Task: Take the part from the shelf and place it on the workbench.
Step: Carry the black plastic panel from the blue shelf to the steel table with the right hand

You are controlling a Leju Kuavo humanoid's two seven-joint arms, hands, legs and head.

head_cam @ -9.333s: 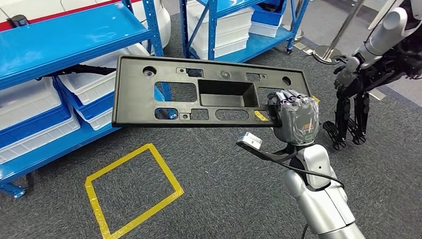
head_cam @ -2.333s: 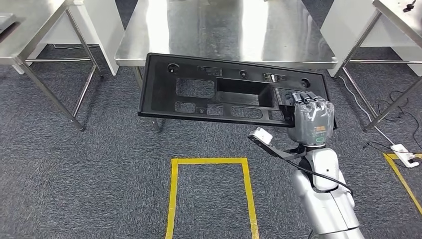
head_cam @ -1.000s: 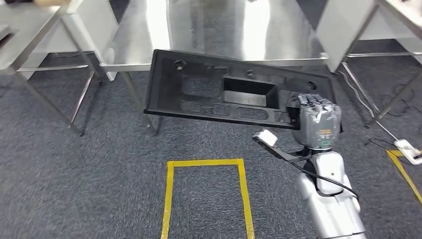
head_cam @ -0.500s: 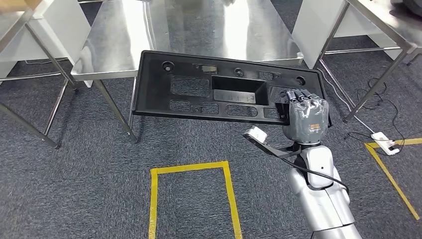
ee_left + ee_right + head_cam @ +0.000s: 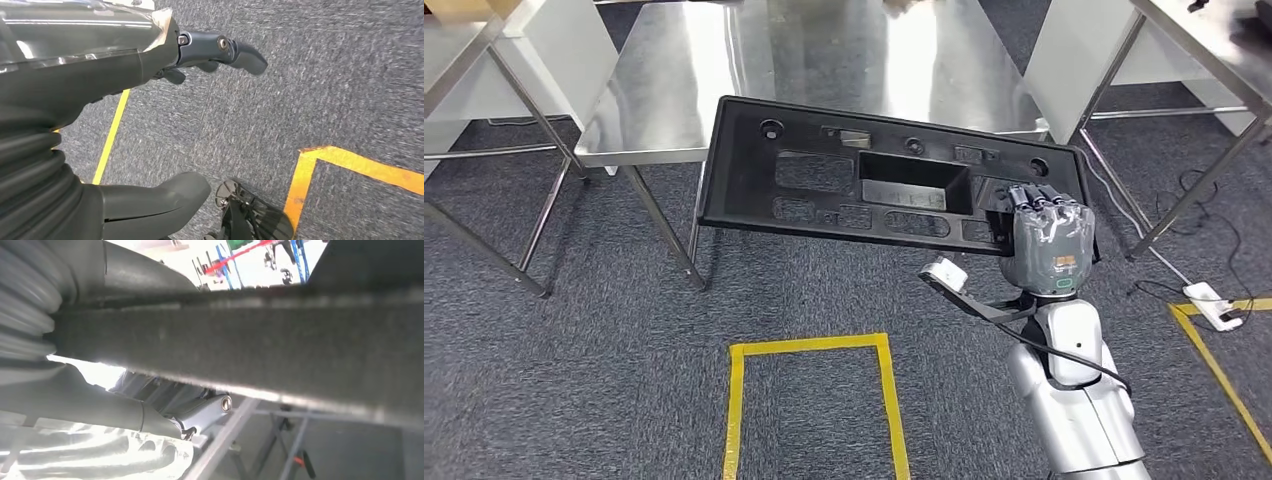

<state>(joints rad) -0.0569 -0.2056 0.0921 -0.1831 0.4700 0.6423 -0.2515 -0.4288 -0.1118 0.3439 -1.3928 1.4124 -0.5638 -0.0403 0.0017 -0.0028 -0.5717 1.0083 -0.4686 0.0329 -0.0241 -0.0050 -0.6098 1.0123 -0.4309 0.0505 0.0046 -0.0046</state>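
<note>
The right robot hand grips the black part before the steel workbench.

Part in front of workbench, floor square below, power strip perhaps at right

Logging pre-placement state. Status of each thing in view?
Long black plastic panel: held at its right end, in the air, front of the bench, not yet set down.
Right hand: grips the panel.
Left hand: holds nothing, over carpet.
Steel workbench: top bare where visible.
</note>
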